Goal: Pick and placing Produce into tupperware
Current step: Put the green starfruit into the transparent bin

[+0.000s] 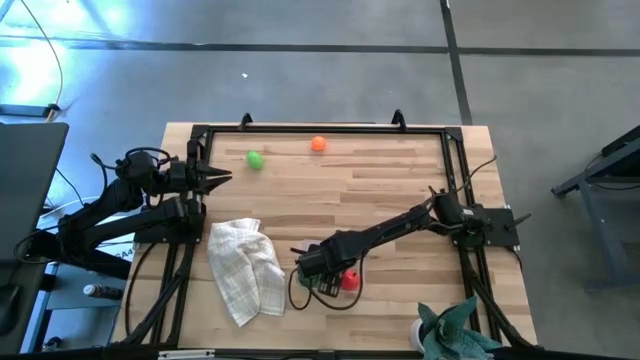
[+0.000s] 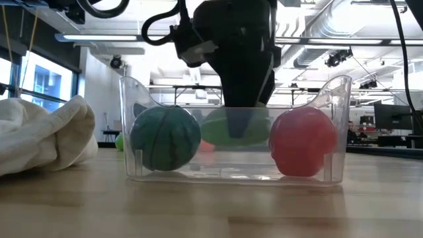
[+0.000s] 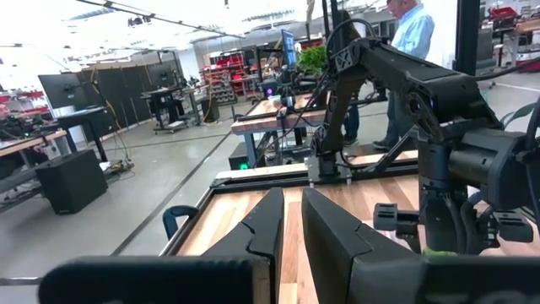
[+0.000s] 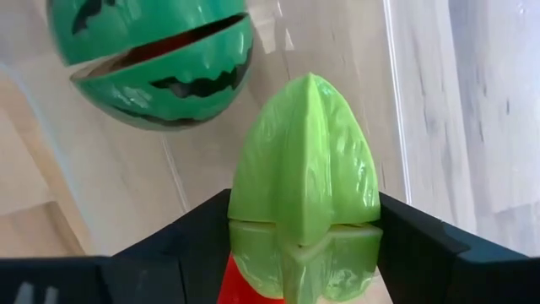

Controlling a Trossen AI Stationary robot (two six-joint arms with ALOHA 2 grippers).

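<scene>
No brand, label or writing can be read on any item.

The clear tupperware [image 2: 232, 168] stands on the wooden table [image 1: 380, 190], near its front edge and about midway between its left and right sides, just beside the white checked cloth [image 1: 245, 268]. Three pieces sit inside it. A dark-green striped round piece, split like a melon [image 2: 165, 137], sits at one end. A red round piece [image 2: 303, 141] sits at the other end. Between them is the light-green leafy piece [image 4: 305, 190].

My right gripper [image 1: 322, 268] reaches down into the container. Its jaws stand one on each flank of the leafy piece, touching it, so I report the piece as grasped. My right wrist view shows a sliver of red directly under that piece. Whether the leafy piece rests on the container floor I cannot tell.

Two produce pieces lie outside the container, well apart from it near the table's far edge: a round green one [image 1: 255, 159] and an orange one [image 1: 318, 144].

My left gripper [image 1: 215, 177] waits at the table's left side, above the cloth in the overhead view, fingers [image 3: 333, 245] drawn close together with nothing between them.

A teal spiky plant-like thing [image 1: 455, 328] lies at the front right corner. A person in a light-blue shirt [image 3: 412, 34] stands in the room beyond the table.
</scene>
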